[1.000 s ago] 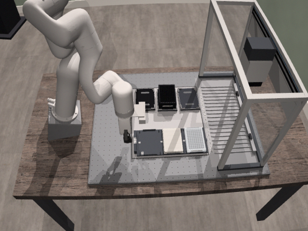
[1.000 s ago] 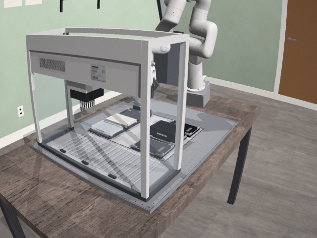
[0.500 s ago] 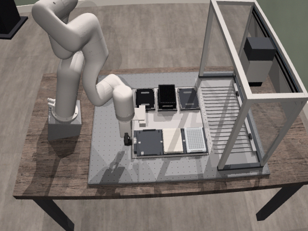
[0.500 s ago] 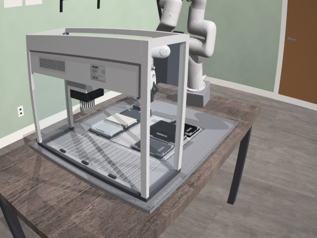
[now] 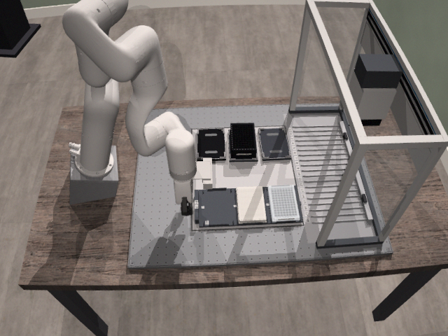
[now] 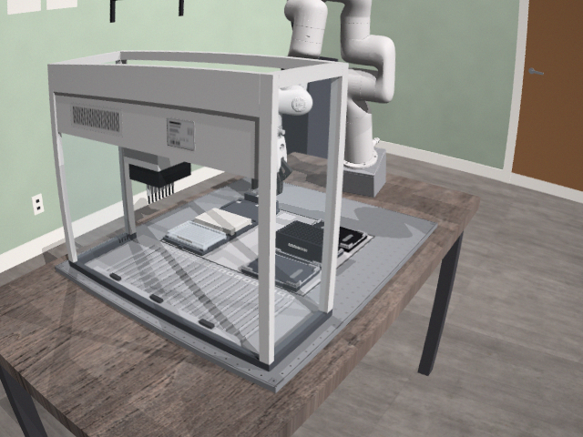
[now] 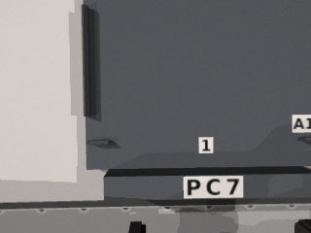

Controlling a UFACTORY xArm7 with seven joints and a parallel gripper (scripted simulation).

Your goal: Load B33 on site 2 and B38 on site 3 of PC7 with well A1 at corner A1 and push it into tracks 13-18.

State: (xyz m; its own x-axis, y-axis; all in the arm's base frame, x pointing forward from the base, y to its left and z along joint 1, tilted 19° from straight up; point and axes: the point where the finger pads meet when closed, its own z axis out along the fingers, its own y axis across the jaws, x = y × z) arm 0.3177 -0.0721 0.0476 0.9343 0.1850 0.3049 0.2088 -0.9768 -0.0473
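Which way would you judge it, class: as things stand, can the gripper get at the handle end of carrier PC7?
Probably yes. The open gripper hangs just outside the handle end of PC7, holding nothing, and nothing stands between them. Site 1 beside the handle is bare.

On the apron [image 5: 249,173] before the loading rails [image 5: 322,173]: carrier PC7 [image 5: 197,211], lengthwise toward the rails, handle end away from them. On PC7, site 1 [image 5: 216,208] bare next to the handle, B33 [image 5: 251,204] on the middle site, B38 [image 5: 284,203] on the site nearest the rails. Beside the apron, a row of three nests: S1 [image 5: 211,143] farthest from the rails, S3 [image 5: 274,143] closest to them, S2 between with B83 [image 5: 242,138] seated in it. At PC7's handle end, just outside it, the gripper [image 5: 185,207], fingers apart with nothing between. Over the rails, the instrument frame [image 5: 356,152]. All on a table [image 5: 54,231].
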